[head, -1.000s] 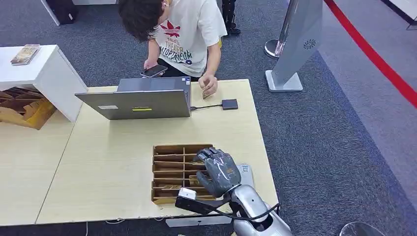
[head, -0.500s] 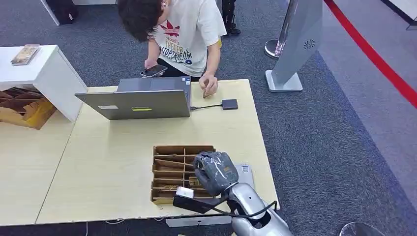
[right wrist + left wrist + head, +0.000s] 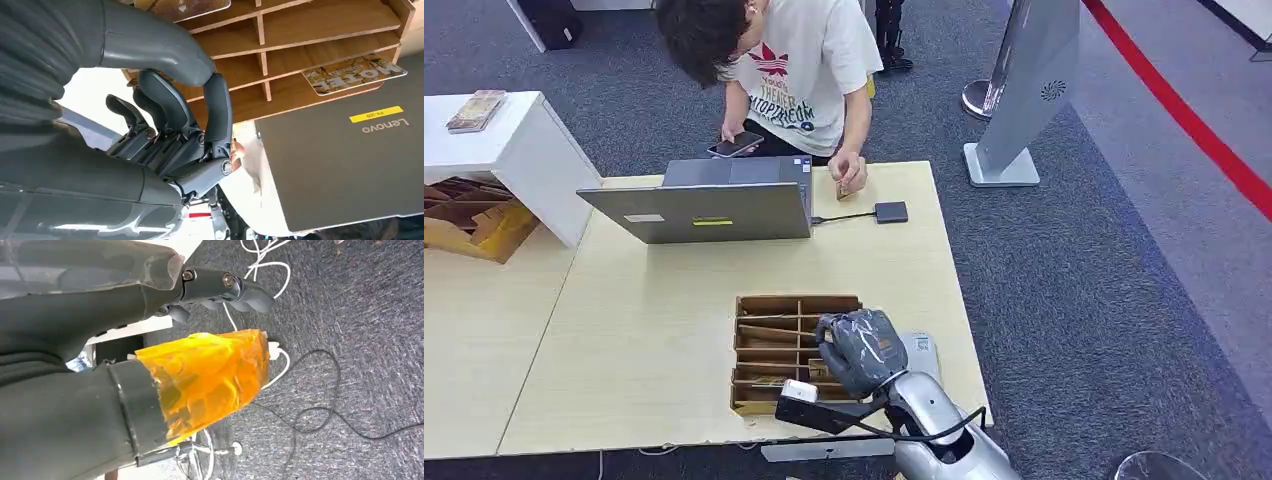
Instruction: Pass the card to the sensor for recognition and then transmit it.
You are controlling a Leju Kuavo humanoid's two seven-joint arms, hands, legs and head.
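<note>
Leaning in the slots of the wooden card rack point(image 3: 774, 305), the cards point(image 3: 354, 73) are waiting, untouched. The right hand point(image 3: 860, 350) is hovering over the rack's right side, fingers curled inward and holding nothing. It should be lowering straight onto one card's edge and pinching cleanly. The left hand point(image 3: 200, 375) is hanging over the carpet; it is holding nothing. The small dark sensor point(image 3: 891, 212) is sitting near the laptop point(image 3: 699, 210).

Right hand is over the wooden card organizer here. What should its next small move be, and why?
Probably lower the right hand into the wooden card organizer and pinch one card. Its fingers look curled with nothing in them, the cards lean in the slots, and the small black sensor near the laptop awaits one.
</note>
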